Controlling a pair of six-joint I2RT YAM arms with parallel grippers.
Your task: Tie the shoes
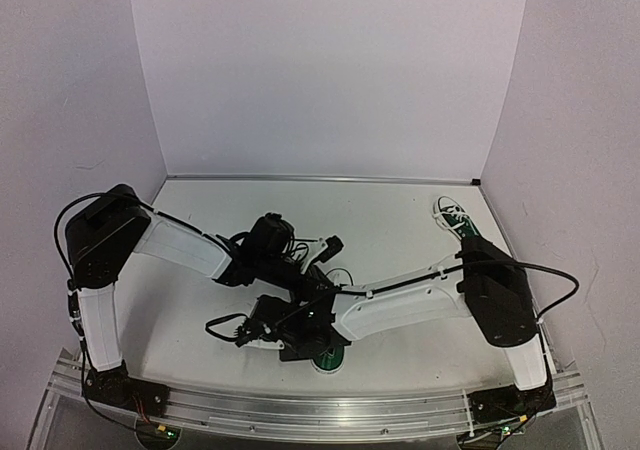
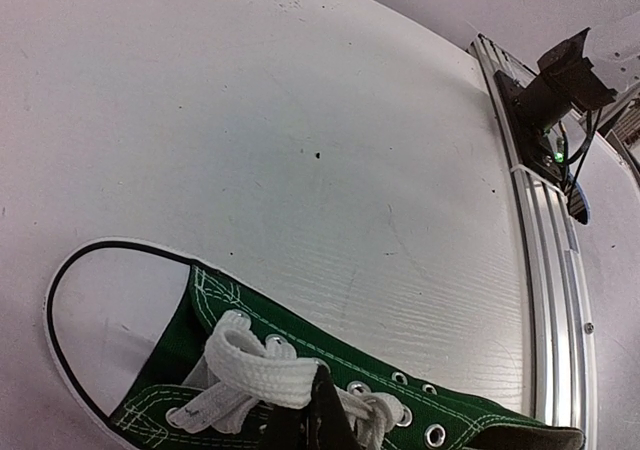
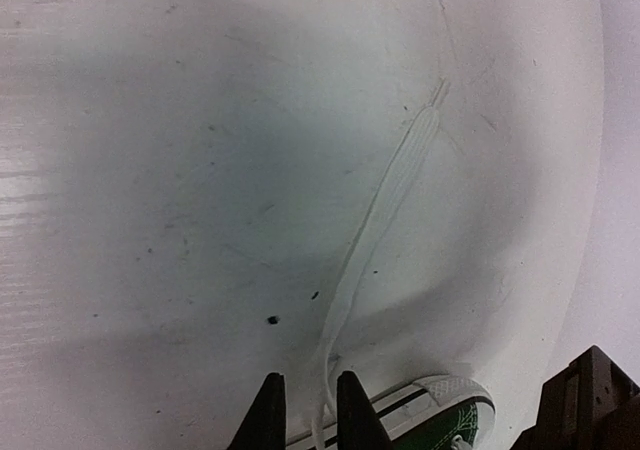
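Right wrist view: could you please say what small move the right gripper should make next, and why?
Probably close the right gripper: the lace lies stretched across the table and passes between its parted fingertips beside the shoe, seemingly not yet pinched.

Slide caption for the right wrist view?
Right gripper straddling a flat white shoelace trailing across the white table from a dark green canvas sneaker.

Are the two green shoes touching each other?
Apart. The overhead view shows the far shoe in the back right corner and the near shoe by the front edge, bare table between them.
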